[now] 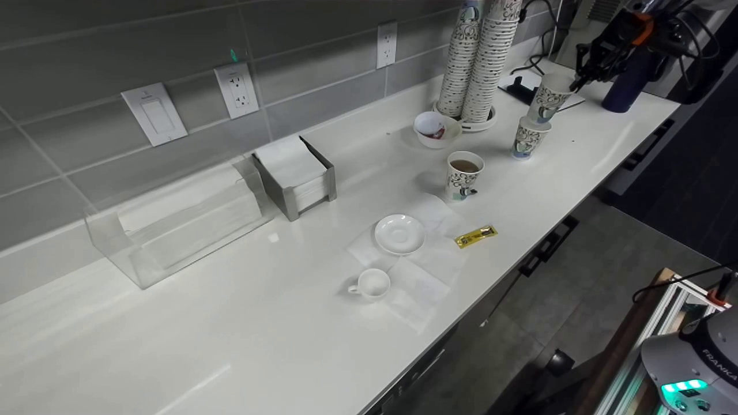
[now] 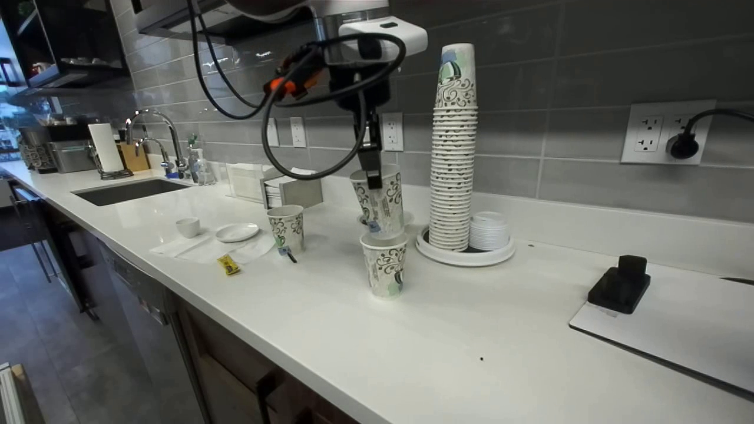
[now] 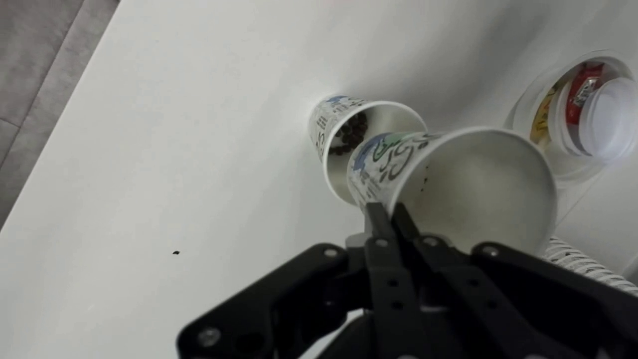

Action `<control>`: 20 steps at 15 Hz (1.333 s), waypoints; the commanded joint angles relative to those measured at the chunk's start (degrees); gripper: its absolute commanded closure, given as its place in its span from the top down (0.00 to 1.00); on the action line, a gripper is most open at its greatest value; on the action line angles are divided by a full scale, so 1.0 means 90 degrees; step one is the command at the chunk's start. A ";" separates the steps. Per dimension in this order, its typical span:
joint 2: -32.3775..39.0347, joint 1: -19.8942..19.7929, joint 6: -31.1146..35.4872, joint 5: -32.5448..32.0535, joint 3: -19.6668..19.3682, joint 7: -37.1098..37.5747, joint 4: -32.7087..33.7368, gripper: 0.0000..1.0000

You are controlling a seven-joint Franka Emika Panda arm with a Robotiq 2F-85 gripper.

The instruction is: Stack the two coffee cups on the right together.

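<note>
Two patterned paper coffee cups are at the right, one above the other. The lower cup [image 1: 527, 141] stands upright on the counter, and the wrist view shows dark brown bits inside it [image 3: 326, 122]. My gripper [image 3: 388, 212] is shut on the rim of the upper cup [image 3: 386, 162], one finger inside and one outside. The upper cup [image 2: 386, 203] is slightly tilted, with its base at the lower cup's mouth [image 2: 386, 271]. In the wrist view it covers part of that opening. I cannot tell whether the base is inside the rim or just above it.
Tall cup stacks [image 2: 453, 171] stand on a round tray [image 2: 465, 258] by the wall. A white bowl [image 1: 429, 138] with packets is near them. A cup of brown drink [image 1: 461, 184], a saucer [image 1: 400, 234], a small white cup [image 1: 373, 284] and a yellow packet [image 1: 475, 236] are further along.
</note>
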 commanded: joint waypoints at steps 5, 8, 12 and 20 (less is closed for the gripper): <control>0.0482 -0.0014 -0.0505 -0.0186 0.0032 0.0311 0.0561 0.01; 0.0534 -0.0011 -0.0630 -0.0201 0.0033 0.0342 0.0637 0.01; 0.0579 -0.0012 -0.0825 -0.0166 0.0031 0.0334 0.0719 0.01; 0.0542 -0.0020 -0.0930 -0.0124 0.0022 0.0418 0.0738 0.71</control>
